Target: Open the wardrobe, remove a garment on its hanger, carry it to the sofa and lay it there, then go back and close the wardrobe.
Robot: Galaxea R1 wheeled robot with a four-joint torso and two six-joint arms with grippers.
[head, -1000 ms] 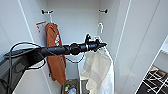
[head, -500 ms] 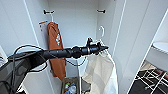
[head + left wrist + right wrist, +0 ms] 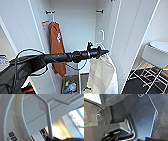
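The wardrobe (image 3: pixel 75 27) stands open in front of me, plain white inside, with the rust-orange garment (image 3: pixel 56 47) hanging at its left wall. I judge the step in hand to be the taking-out: the garment (image 3: pixel 101 72) is clear of the rail and hangs just ahead of the wardrobe's right-hand side, off my left arm. It is off-white, light and limp, draping straight down in soft folds, shorter than the orange one. Above it the hanger (image 3: pixel 102 35), thin and white, curls its hook free in the air, touching nothing that I can see. My left jaws (image 3: pixel 105 51) seem clamped on the hanger just under the hook, though from the head view they are too small to be sure; my left wrist shows the hanger's stem rising out of something dark. My right jaws are empty; whether open or closed, I cannot tell. The next move calls for drawing the garment clear of the door edge without snagging it, then turning for the sofa
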